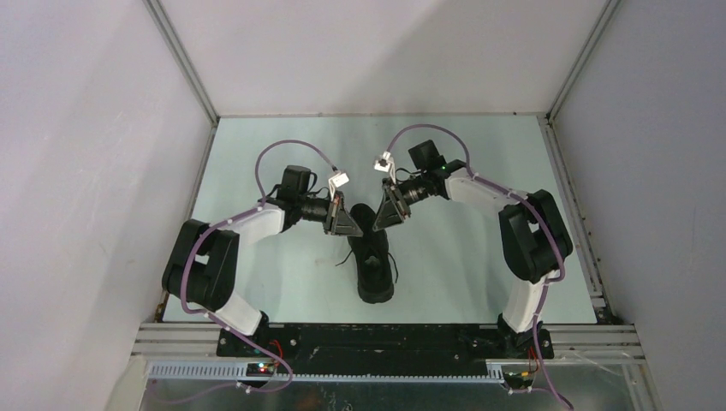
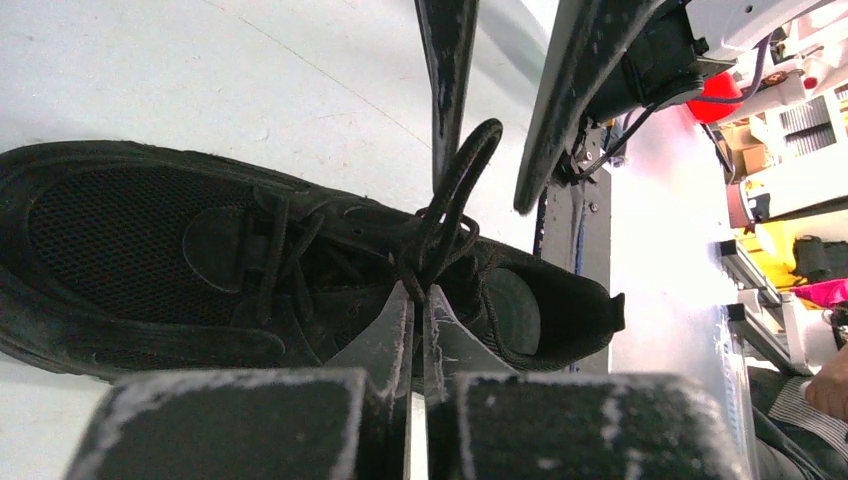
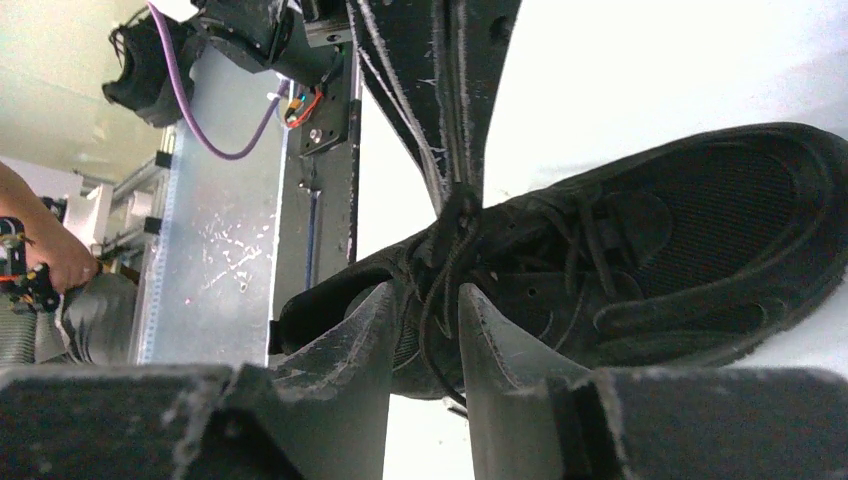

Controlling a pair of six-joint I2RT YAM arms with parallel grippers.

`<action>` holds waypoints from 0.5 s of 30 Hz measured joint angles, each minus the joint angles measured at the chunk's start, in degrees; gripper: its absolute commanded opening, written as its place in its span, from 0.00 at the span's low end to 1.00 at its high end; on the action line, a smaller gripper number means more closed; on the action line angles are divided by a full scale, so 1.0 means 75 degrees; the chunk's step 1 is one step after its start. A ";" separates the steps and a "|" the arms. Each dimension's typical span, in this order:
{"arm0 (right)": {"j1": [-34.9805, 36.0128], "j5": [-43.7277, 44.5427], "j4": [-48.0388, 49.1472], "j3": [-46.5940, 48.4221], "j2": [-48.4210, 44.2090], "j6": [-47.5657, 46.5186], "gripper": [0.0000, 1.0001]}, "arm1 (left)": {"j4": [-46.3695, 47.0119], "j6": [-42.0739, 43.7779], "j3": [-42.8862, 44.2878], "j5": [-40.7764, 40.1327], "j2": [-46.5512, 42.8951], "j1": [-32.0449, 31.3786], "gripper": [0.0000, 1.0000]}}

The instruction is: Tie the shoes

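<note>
Left gripper (image 2: 420,296) is pinching the laces (image 2: 462,170) above the tongue, jaws all but closed on them. Black sneaker (image 1: 375,272) is lying mid-way across the table (image 1: 257,171), heel facing the near edge. Right gripper (image 3: 425,296) is hovering over the collar, jaws narrowly parted, a lace strand running loose between them.

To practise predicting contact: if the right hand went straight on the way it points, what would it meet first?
Probably the laces, lying between the right hand's open fingers, then the shoe just behind; depth is unclear.
</note>
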 measured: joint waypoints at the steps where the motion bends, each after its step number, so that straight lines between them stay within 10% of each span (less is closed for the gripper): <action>1: -0.0067 -0.0044 0.0029 0.0000 0.0000 0.0076 0.32 | 0.0017 -0.0003 0.0000 -0.0023 -0.0003 0.0000 0.00; 15: -0.0242 0.0880 0.1005 0.0000 0.0353 0.1134 0.28 | 0.0385 -0.0003 -0.0169 -0.0254 -0.0323 0.0000 0.00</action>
